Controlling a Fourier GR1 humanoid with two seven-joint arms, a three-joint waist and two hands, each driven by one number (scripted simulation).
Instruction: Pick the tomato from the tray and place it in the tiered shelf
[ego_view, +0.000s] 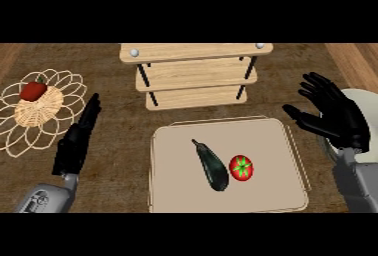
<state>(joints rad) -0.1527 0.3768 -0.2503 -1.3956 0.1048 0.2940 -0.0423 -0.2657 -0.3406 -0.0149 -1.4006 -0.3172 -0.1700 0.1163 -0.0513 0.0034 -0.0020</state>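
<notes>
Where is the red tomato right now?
In the head view, the tomato lies on the tray, right of centre, just right of the dark eggplant.

The tomato (241, 167) is red with a green star-shaped calyx facing up. It lies on the beige square tray (273, 135), right of centre, just beside a dark eggplant. The tiered shelf (193, 75), light wooden boards on black posts, stands just beyond the tray's far edge.

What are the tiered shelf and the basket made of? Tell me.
Tiered shelf: pale boards with wood grain, matte, on thin dark posts, probably metal. Basket: looks like light wire loops around a woven, straw-coloured centre; the material is uncertain.
</notes>
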